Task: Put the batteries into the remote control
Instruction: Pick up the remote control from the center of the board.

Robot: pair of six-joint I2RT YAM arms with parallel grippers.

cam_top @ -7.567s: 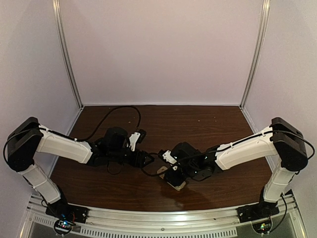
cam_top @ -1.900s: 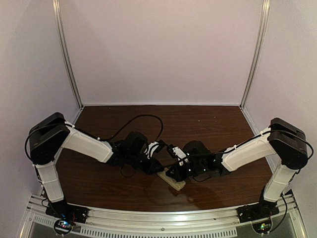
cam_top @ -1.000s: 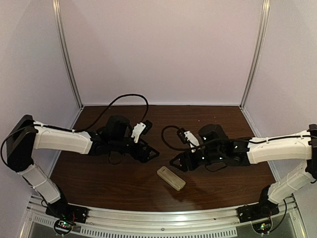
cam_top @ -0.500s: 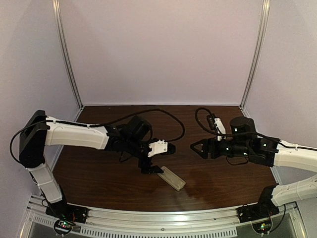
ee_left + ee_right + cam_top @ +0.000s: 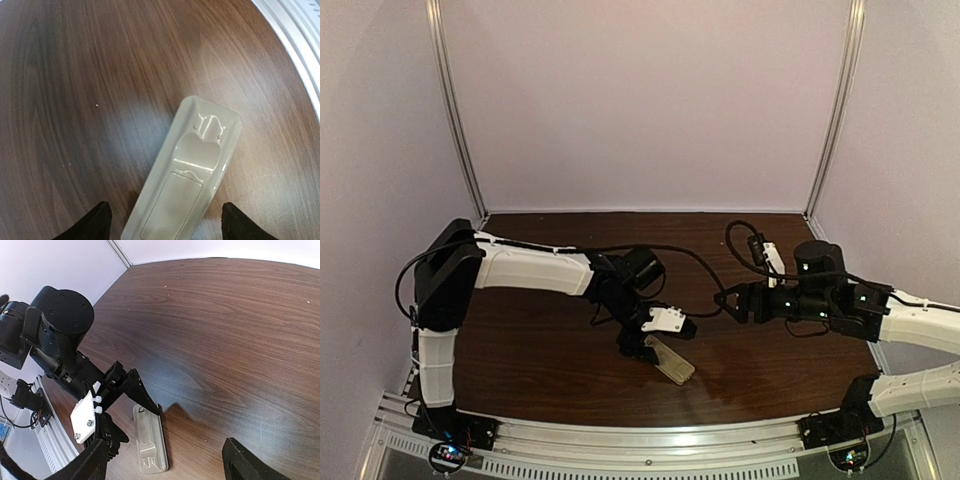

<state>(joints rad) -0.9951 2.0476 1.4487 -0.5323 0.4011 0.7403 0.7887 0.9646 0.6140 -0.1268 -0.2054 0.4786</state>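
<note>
The remote control (image 5: 672,364) lies beige back up on the table near the front, its moulded recess open and empty. It also shows in the left wrist view (image 5: 185,185) and the right wrist view (image 5: 151,445). My left gripper (image 5: 642,347) is open and low over the remote's left end, one finger on each side with gaps showing (image 5: 167,224); it also appears in the right wrist view (image 5: 136,423). My right gripper (image 5: 723,302) is open and empty, raised to the right of the remote (image 5: 167,462). The batteries are not in view.
The dark wooden table (image 5: 550,370) ends at a metal rail (image 5: 650,440) close in front of the remote, seen also in the left wrist view (image 5: 300,30). White walls and upright metal posts (image 5: 455,110) enclose the table. Black cables loop above both wrists.
The left gripper has swung in and come down over the remote's left end. The right arm has drawn back to the right and away from the remote, which has not moved.
</note>
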